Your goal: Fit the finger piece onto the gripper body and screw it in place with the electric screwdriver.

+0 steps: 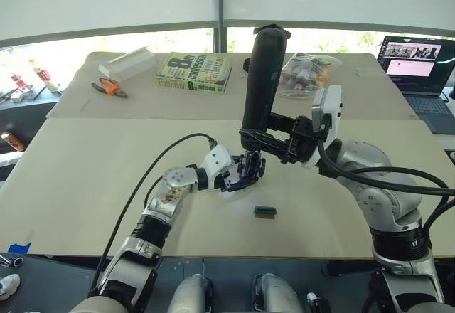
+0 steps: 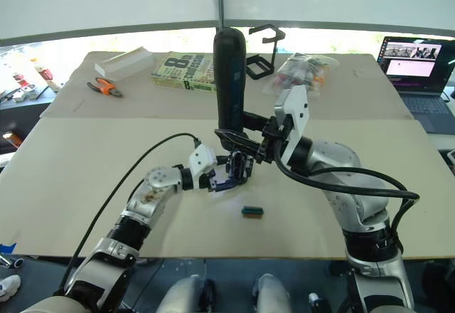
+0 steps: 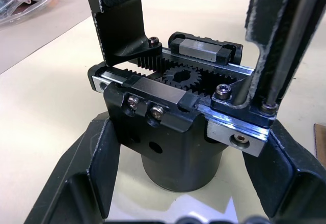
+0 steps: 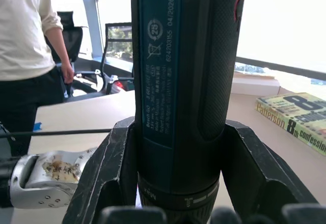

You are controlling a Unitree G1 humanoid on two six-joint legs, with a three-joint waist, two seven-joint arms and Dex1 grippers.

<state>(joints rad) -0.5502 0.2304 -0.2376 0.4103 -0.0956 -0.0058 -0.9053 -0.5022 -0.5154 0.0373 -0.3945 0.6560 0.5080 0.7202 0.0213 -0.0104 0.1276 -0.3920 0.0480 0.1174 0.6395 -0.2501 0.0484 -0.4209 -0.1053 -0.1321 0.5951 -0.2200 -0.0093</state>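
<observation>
Black electric screwdriver (image 1: 257,78) upright, tip seemingly at gripper body (image 3: 173,127).

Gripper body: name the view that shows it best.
The left wrist view: the gripper body sits close up between the left end effector fingers, gear, racks and screws plain. In both eye views it is a small dark shape under the electric screwdriver.

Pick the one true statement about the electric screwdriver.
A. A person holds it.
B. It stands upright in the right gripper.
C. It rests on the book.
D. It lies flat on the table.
B: the electric screwdriver stands upright, clamped by the right gripper.
</observation>
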